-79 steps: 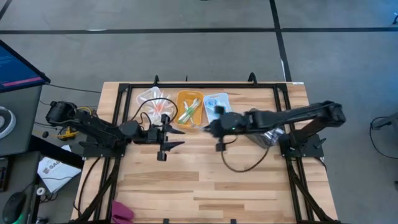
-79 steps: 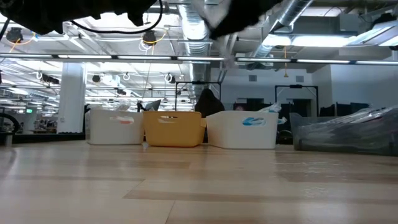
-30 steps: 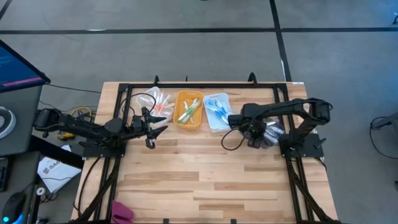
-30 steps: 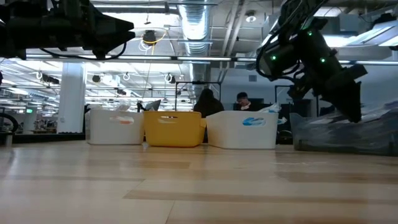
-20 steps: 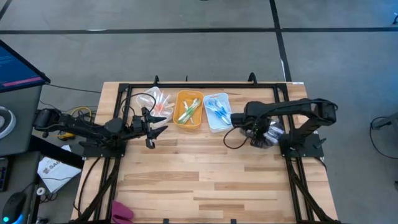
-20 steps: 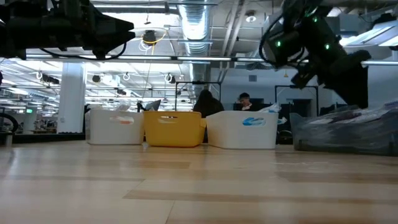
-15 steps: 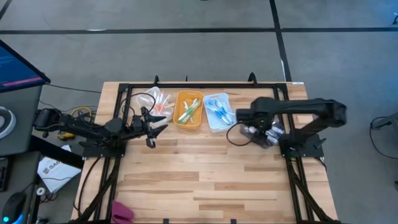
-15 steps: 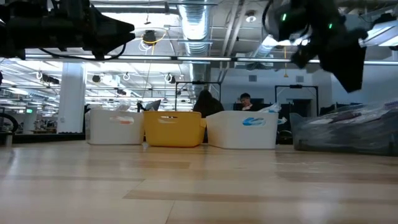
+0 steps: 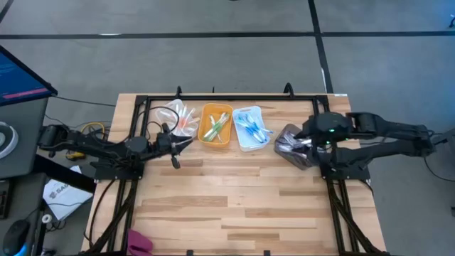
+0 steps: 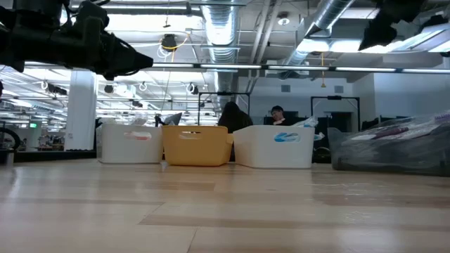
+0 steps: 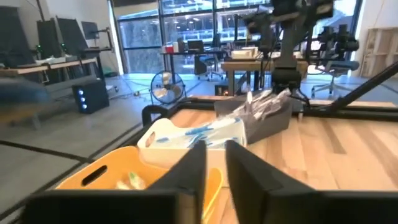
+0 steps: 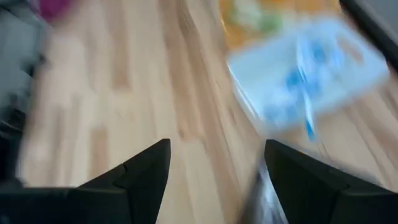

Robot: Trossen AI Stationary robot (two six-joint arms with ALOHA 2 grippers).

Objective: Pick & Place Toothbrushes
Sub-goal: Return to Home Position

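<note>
Across the table [image 9: 234,206] the big change is on the right. The right arm [image 9: 384,131], stretched out over the wood in front of the bins a couple of seconds ago, has folded back. It now lies along the right edge, its elbow hanging out past the table. The left arm [image 9: 106,146] has drawn in a little too and sits low by the left white bin [image 10: 130,149].

From table height only a dark scrap of the right arm shows, high up. It hung in front of the dark bin [image 9: 290,151] a second ago.

I read that as both arms going home with the sorting done. I see no brush loose on the wood. The toothbrushes [image 9: 250,126] lie in the row of bins: orange ones in the left white bin, green in the yellow bin [image 10: 197,149], blue in the right white bin [image 10: 274,151]. What the dark bin holds I cannot make out.

The right gripper [image 12: 216,146] has its jaws spread wide and empty, near the dark bin. The left gripper [image 11: 216,149] shows a narrow gap, nothing in it.

For room, the whole near half of the wood is bare. The bins crowd the far edge inside the black frame [image 9: 227,97], and a pink thing [image 9: 139,243] sits at the near edge.
</note>
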